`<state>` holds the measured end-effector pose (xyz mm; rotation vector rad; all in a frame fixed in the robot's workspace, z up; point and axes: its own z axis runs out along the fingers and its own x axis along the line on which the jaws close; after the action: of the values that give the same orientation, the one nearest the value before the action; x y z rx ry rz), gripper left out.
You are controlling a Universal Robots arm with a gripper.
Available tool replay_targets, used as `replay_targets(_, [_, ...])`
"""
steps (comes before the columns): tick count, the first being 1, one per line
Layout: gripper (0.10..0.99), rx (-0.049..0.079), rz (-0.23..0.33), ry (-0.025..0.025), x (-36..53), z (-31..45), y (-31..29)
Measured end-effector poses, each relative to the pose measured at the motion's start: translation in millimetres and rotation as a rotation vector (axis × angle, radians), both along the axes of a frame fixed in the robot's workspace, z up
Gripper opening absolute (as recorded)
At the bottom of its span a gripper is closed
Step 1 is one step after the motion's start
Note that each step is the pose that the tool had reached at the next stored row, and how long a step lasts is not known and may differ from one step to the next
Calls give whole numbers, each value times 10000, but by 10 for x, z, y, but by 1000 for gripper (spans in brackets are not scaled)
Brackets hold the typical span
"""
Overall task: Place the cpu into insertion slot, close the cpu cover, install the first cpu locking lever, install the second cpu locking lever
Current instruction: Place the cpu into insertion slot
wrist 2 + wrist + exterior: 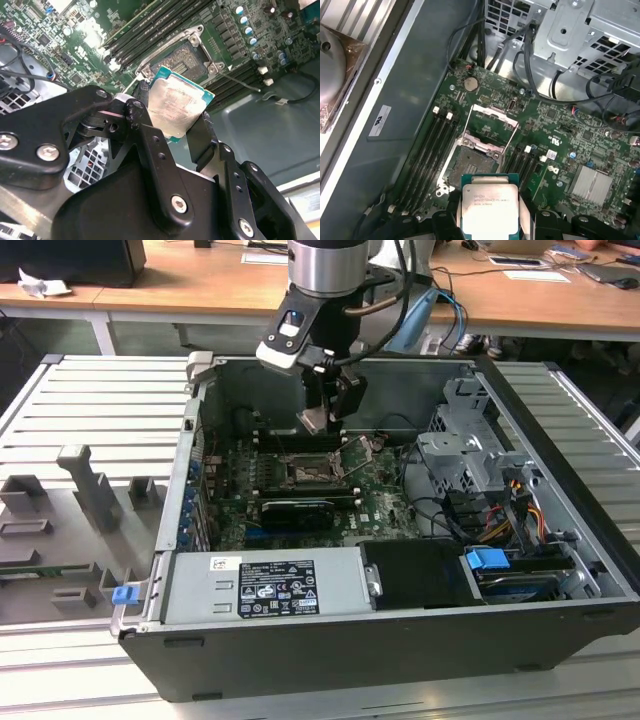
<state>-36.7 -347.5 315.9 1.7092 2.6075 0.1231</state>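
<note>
My gripper (320, 420) hangs inside the open computer case, shut on the cpu (490, 207), a flat square chip with a pale silver top and a green edge. In both wrist views the black fingers (142, 107) press on two opposite sides of the chip (177, 105). The insertion slot (467, 167), with its dark centre, lies bare on the green motherboard, a short way below and ahead of the chip. The cpu cover (492, 120), a silver frame with a window, stands swung open on the slot's far side. From outside, the slot (308, 472) lies just below the gripper.
Long black memory slots (437, 145) flank the socket on both sides. A grey drive cage (470, 455) with cables stands at the exterior view's right. The power supply (265, 585) closes the near side. The case walls (200, 440) ring the board. A finned heatsink (590, 185) sits nearby.
</note>
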Motion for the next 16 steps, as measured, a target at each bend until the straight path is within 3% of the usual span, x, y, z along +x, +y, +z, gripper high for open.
replay_targets(4, [541,1,-99,15,1,-106,6])
replay_targets(7, [541,0,-882,15,1,-181,5])
replay_targets(8, [541,1,-1468,15,0,-227,6])
replay_targets(9, [541,2,-1697,15,0,-243,6])
replay_targets(16, [541,4,-2586,15,4,-336,7])
